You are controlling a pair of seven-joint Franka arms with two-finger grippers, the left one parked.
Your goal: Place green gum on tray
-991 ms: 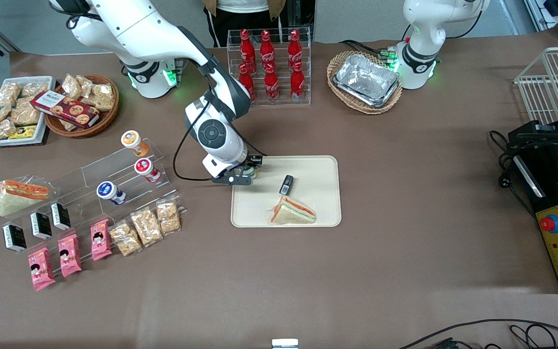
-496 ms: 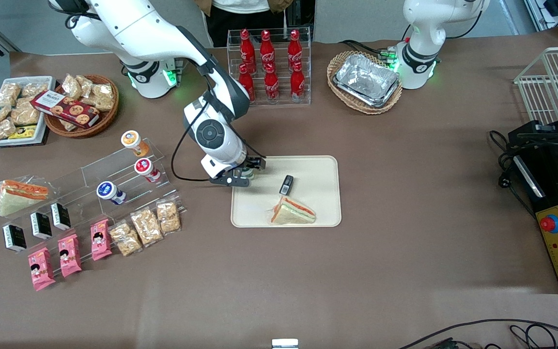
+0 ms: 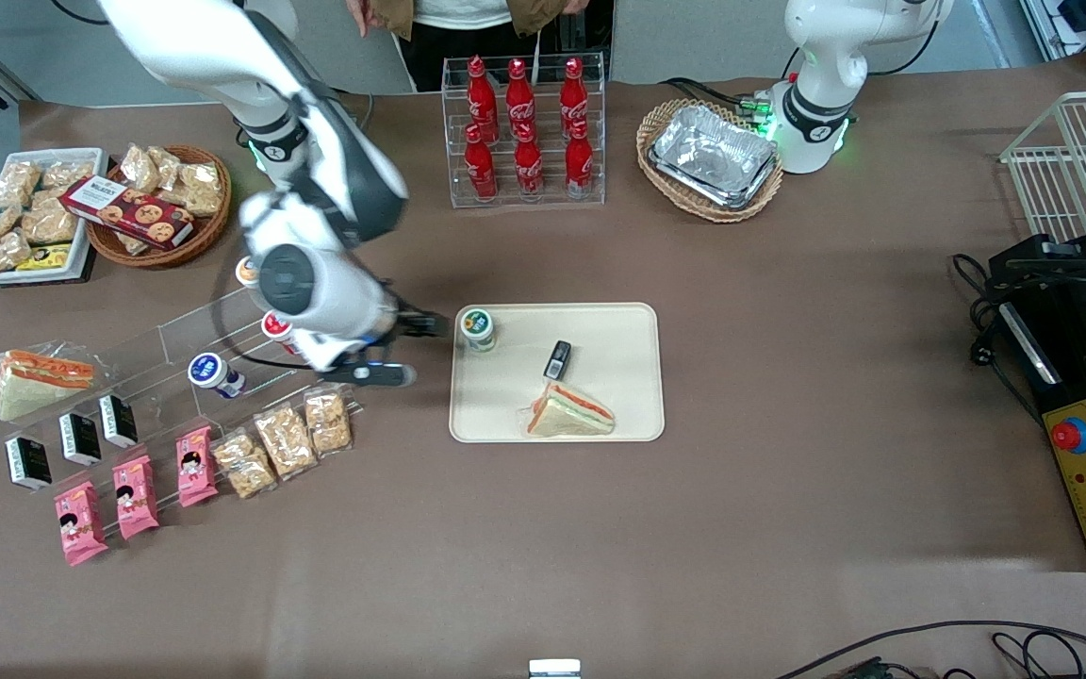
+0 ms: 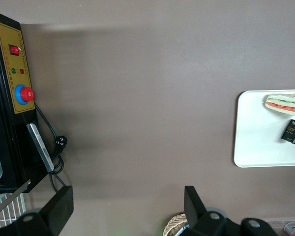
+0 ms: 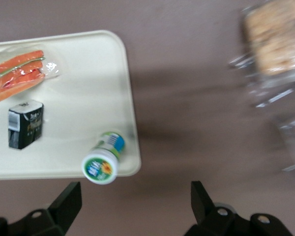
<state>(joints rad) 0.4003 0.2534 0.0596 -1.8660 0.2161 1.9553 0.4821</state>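
The green gum (image 3: 478, 328) stands upright on the cream tray (image 3: 600, 396), in the tray corner farthest from the front camera on the working arm's side. Its white lid with a green label faces up. In the right wrist view the green gum (image 5: 101, 164) sits just inside the rounded corner of the tray (image 5: 78, 88). My gripper (image 3: 406, 349) hangs open above the brown table beside the tray, toward the working arm's end, holding nothing. From the wrist camera the gripper (image 5: 135, 196) shows only bare table between its fingers.
A wrapped sandwich (image 3: 569, 413) and a small black pack (image 3: 557, 359) also lie on the tray. A clear stepped rack with an orange bottle (image 3: 255, 272) and a blue bottle (image 3: 208, 370) stands near the arm, with snack bags (image 3: 288, 438) in front of it.
The gripper has let go of the green gum, opened, and swung off the tray toward the working arm's end. The gum stays standing in the tray corner.
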